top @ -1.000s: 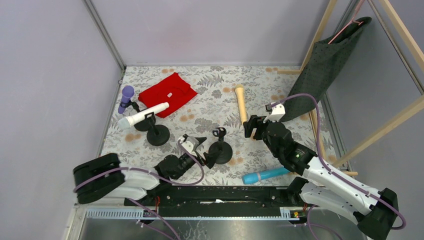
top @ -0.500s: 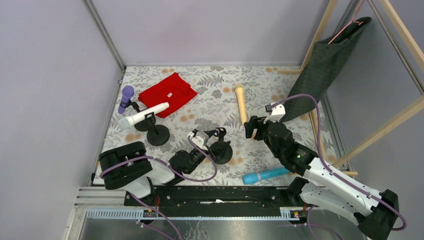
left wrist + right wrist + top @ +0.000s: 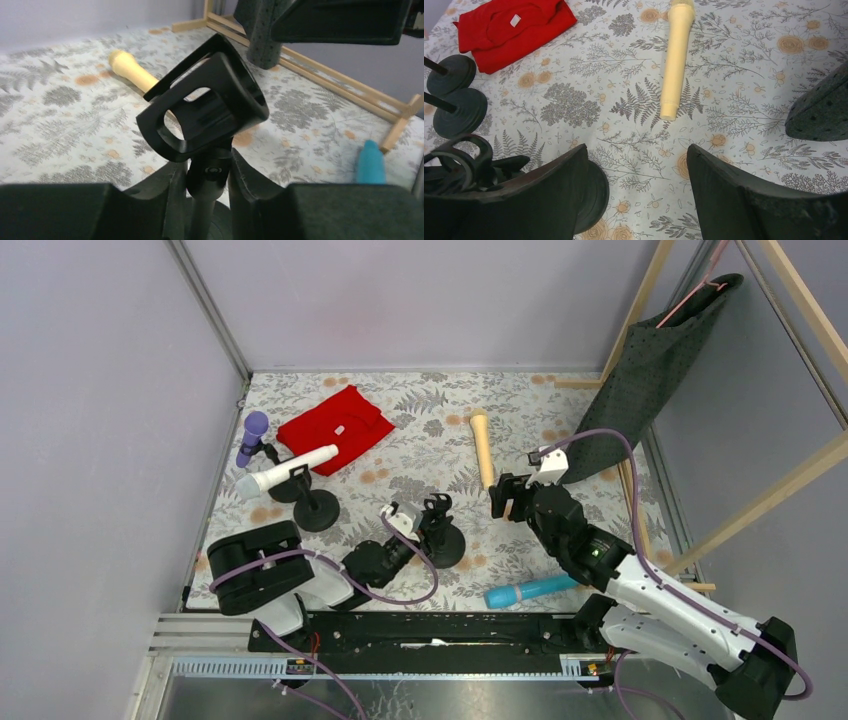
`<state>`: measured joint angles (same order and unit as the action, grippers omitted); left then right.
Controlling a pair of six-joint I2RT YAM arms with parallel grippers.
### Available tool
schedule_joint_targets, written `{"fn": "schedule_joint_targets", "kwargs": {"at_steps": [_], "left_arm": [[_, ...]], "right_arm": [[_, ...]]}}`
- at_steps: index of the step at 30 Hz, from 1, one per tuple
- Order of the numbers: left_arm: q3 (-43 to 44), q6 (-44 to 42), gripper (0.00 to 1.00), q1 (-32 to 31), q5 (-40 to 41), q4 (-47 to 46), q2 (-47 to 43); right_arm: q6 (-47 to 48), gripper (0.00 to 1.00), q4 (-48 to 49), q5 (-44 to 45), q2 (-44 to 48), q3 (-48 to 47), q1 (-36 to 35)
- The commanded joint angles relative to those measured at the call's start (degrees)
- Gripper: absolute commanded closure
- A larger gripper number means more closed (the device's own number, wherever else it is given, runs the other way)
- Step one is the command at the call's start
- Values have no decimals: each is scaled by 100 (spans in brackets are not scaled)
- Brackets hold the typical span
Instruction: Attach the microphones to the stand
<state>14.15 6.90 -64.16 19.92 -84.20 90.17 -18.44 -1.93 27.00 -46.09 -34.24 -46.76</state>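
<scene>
The left gripper (image 3: 207, 172) pinches the empty stand (image 3: 205, 107) by its stem, just under the clip. The right gripper (image 3: 639, 190) gapes wide, holding nothing, over open floral cloth (image 3: 734, 75) near the cream-yellow microphone (image 3: 676, 60). The light blue microphone (image 3: 530, 590) lies by the near edge.

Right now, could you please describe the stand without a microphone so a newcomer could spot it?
On the floral table, look near the front, between the two arms. The empty stand rises from a round black base there, beside the left gripper. Unlike the two stands at the left, its clip holds nothing.
</scene>
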Motion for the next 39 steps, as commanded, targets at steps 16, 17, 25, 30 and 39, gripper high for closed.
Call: {"fn": "schedule_joint_targets", "kwargs": {"at_steps": [16, 17, 25, 30, 39], "left_arm": [[-648, -177, 100, -21, -31, 572, -1609], [-710, -157, 100, -19, -67, 635, -1748], [-1051, 54, 100, -20, -228, 1354, -2656], [-1163, 1, 100, -17, -139, 1661, -3057], [-1173, -124, 100, -17, -80, 2015, -3380]], "right_arm": [[-81, 20, -582, -1245, -3979, -2858, 1607], [-38, 20, -682, -1380, -4327, -3129, 1722], [270, 22, -1388, -2091, -6520, -5269, 2278], [510, 23, -1808, -2067, -7372, -6268, 2348], [724, 27, -2285, -1772, -8223, -7138, 2365]]}}
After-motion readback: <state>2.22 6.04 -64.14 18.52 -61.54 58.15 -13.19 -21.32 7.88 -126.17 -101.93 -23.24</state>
